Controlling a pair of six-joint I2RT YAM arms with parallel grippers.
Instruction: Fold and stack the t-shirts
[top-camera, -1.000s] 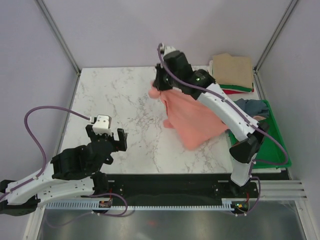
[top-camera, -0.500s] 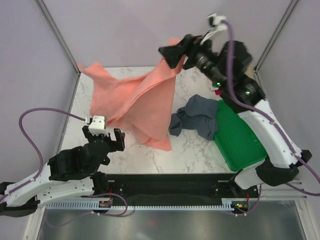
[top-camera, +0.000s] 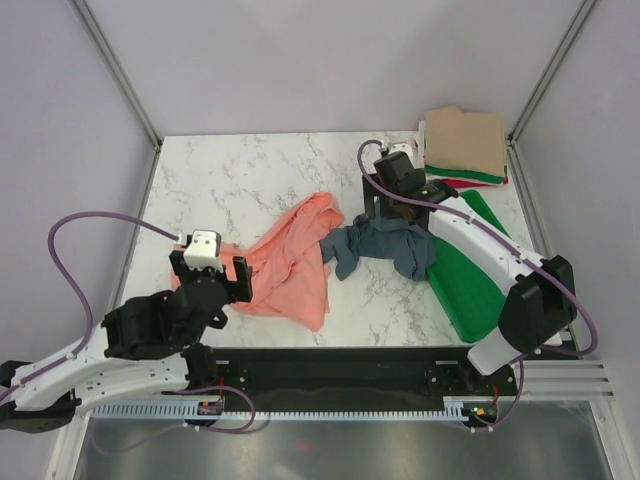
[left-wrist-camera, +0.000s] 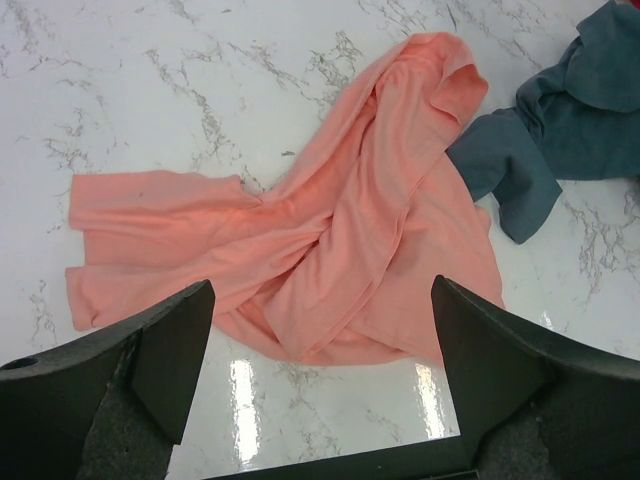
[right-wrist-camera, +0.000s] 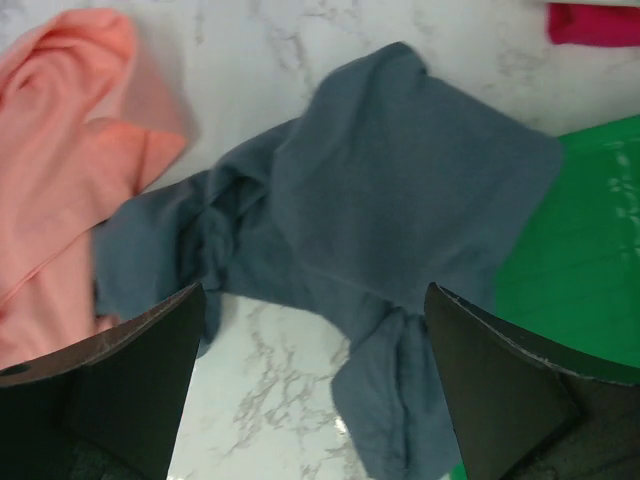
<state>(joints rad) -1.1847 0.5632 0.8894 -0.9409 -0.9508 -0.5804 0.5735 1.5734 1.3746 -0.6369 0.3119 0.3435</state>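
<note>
Where salmon-pink shirt (top-camera: 290, 268) sprawls, blue-grey shirt (top-camera: 383, 242) touching — green tray (top-camera: 466, 290) beside

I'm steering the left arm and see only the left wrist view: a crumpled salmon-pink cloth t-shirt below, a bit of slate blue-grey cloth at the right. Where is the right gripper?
Observer: The right gripper hangs open over the crumpled slate blue-grey cloth t-shirt, holding nothing.
Operator: What lies beyond that shirt?
Observer: A rigid green plastic tray, just right of it.
Operator: Is a stack started?
Observer: Yes. Behind the tray, a folded tan cloth t-shirt tops folded green, white and red layers.
</note>
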